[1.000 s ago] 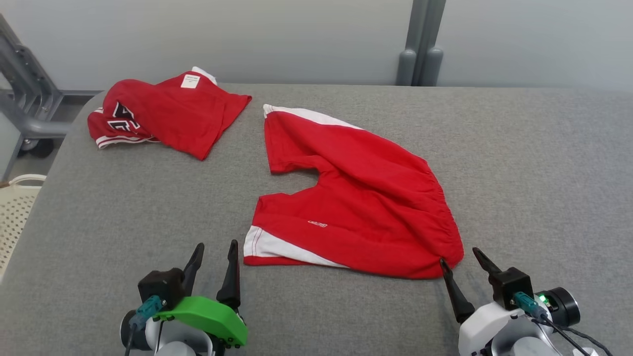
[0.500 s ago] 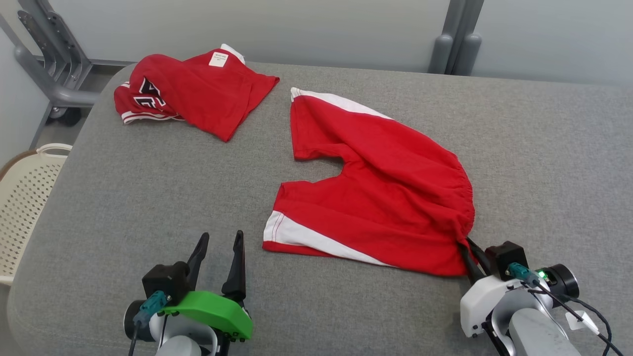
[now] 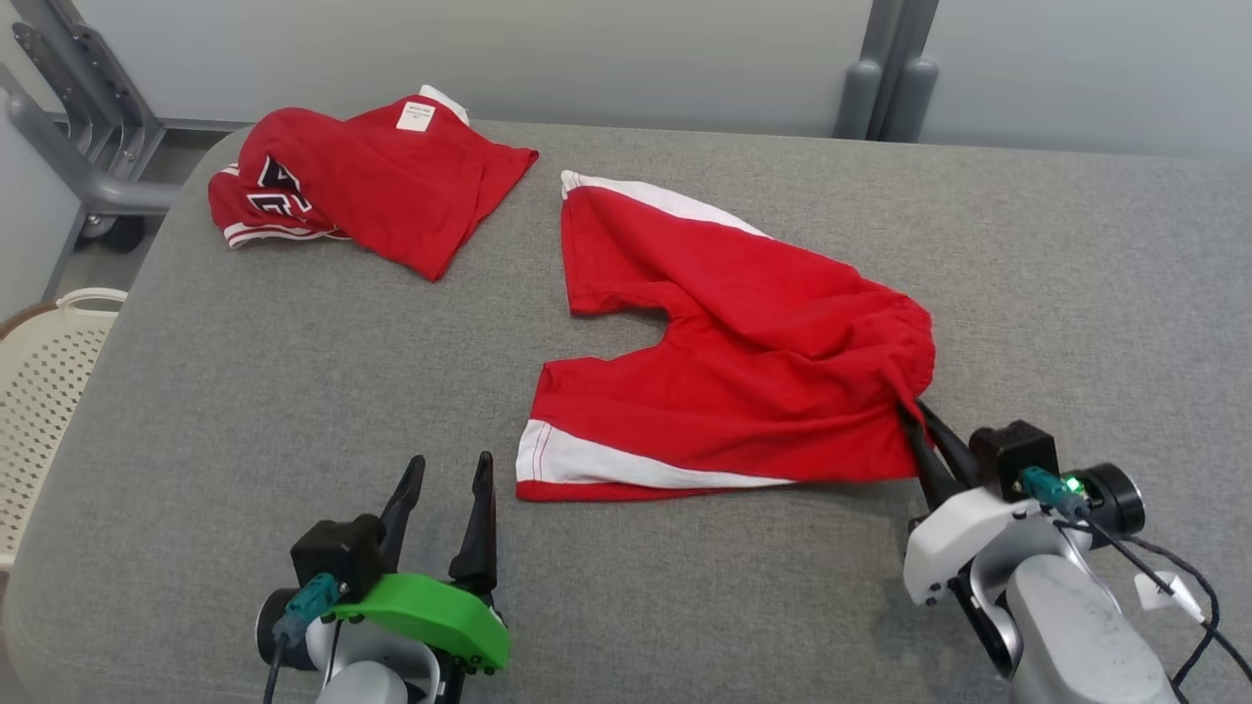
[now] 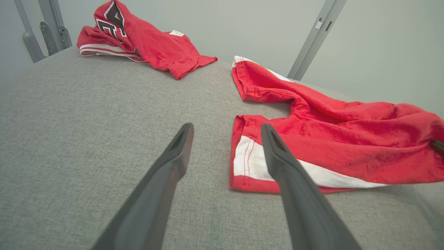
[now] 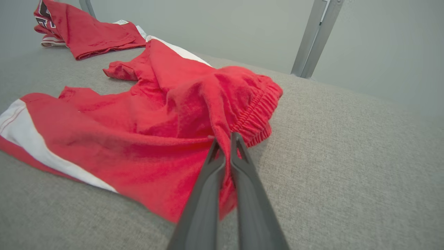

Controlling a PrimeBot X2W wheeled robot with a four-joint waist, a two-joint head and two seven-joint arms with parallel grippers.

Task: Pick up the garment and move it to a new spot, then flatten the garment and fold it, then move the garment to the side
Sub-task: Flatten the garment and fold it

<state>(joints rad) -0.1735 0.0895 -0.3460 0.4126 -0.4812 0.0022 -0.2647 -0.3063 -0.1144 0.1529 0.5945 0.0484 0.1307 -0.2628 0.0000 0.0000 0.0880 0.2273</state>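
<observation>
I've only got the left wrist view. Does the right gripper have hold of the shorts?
Observer: Yes. The right gripper is shut on the red shorts, pinching cloth right beside the elastic waistband.
Operator: Is the cloth lying flat there?
Observer: No, it rises in a ridge up to the pinch.
Operator: Anything off the table's left edge?
Observer: A cream perforated basket stands beside the grey table there.
</observation>
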